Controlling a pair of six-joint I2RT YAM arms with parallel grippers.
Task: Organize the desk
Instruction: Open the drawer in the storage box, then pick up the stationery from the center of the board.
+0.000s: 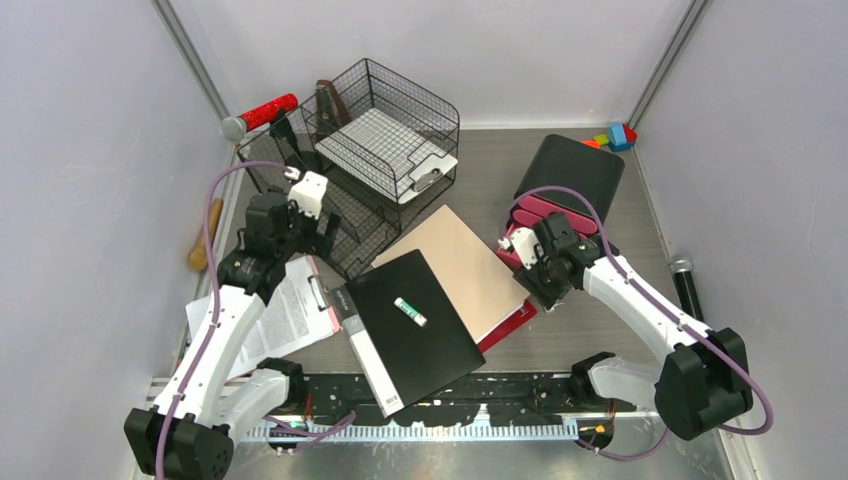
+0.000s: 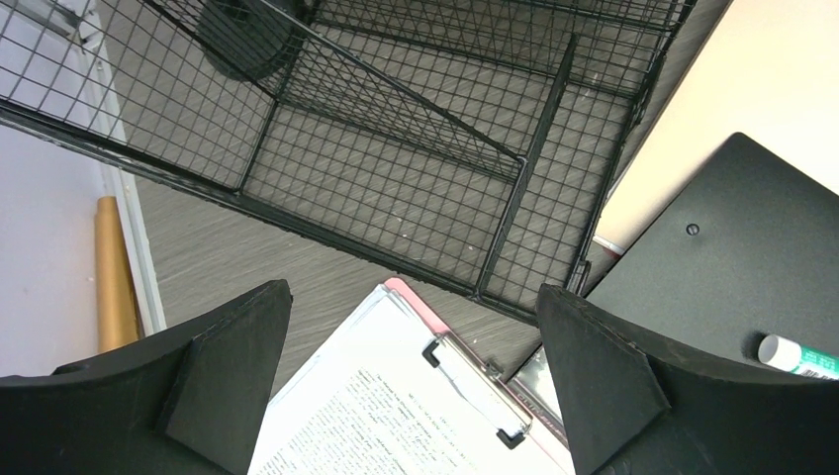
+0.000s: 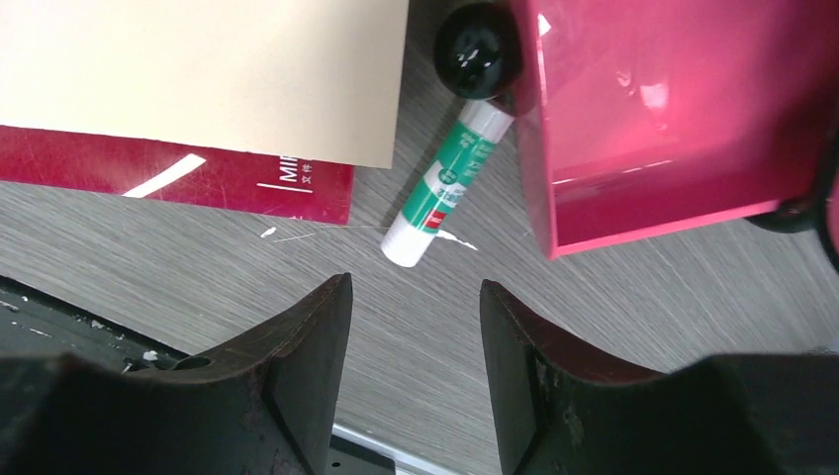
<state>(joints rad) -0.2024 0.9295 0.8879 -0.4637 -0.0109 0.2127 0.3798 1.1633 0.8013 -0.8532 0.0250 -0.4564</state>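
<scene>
Left gripper: wide open, empty, well apart from pink drawer
Right gripper: half open, empty, near glue stick beside pink drawer

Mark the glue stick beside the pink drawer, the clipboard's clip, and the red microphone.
glue stick (image 3: 442, 186): right wrist view, green label at mid-body.
clipboard's clip (image 2: 475, 390): left wrist view, middle of the metal clamp.
red microphone (image 1: 270, 110): top view, red handle.
</scene>
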